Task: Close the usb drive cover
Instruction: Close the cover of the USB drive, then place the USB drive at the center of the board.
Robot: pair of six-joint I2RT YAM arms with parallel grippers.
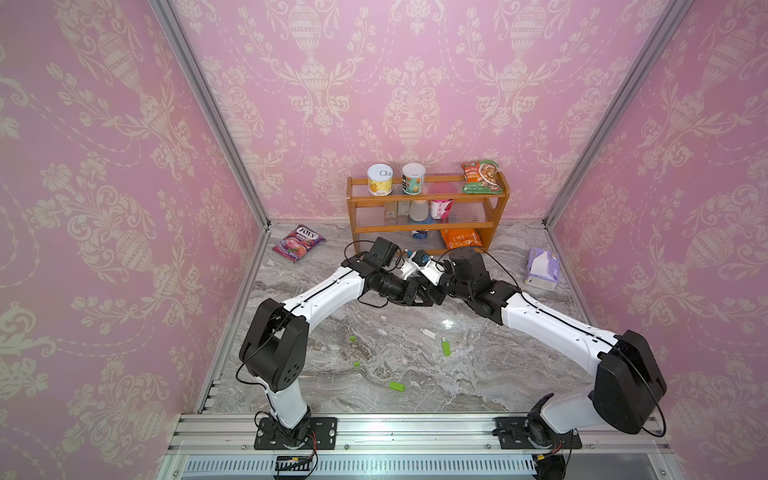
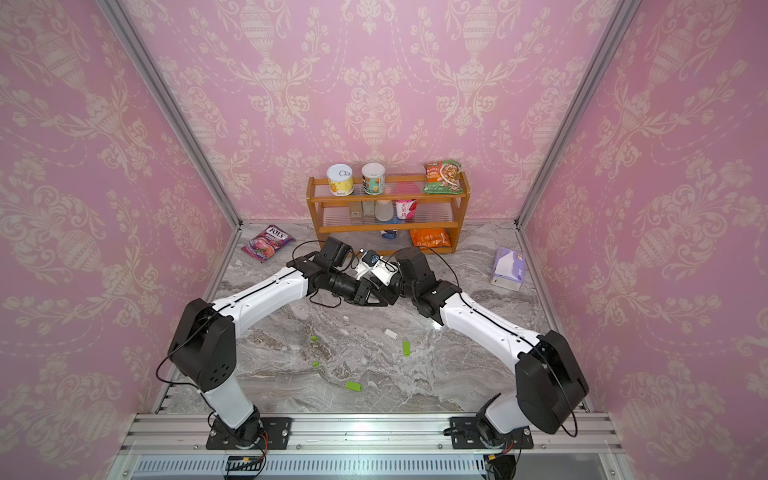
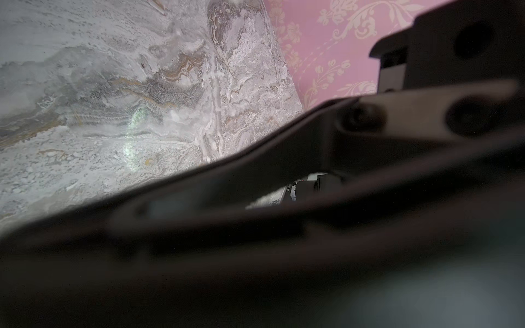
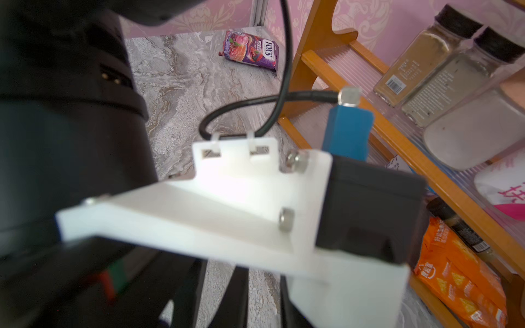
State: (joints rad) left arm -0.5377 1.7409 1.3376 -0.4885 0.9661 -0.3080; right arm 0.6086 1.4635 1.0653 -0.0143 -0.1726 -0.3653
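Q. Position of the task object?

A. Flat on the table point(image 1: 498, 374), near centre: white usb drive point(image 1: 427, 332). Just beside it on the right, green usb drive point(image 1: 446, 348), silver plug seemingly bare. Nearer the front edge, second green usb drive point(image 1: 397, 386). Two loose green caps point(image 1: 353, 338) to the left, small white cap point(image 1: 383, 318) slightly farther back. Perhaps a further drive between the grippers: hidden, not determinable.

Q. Jaw state?

A. Tip to tip above the table: left gripper point(image 1: 420, 298) and right gripper point(image 1: 433, 293), beyond the white cap and in front of the wooden rack point(image 1: 428, 226). Masked by the wrists in both top views, blurred in the wrist views. Clenched or released: impossible to tell. Whether anything is grasped: not visible either.

Q. Step in hand?

A. By judgement, mating of cap and body between the two grippers. Next: straight, square push along the plug axis, with firm counter-hold opposite. Tilt likely to jam the cap.
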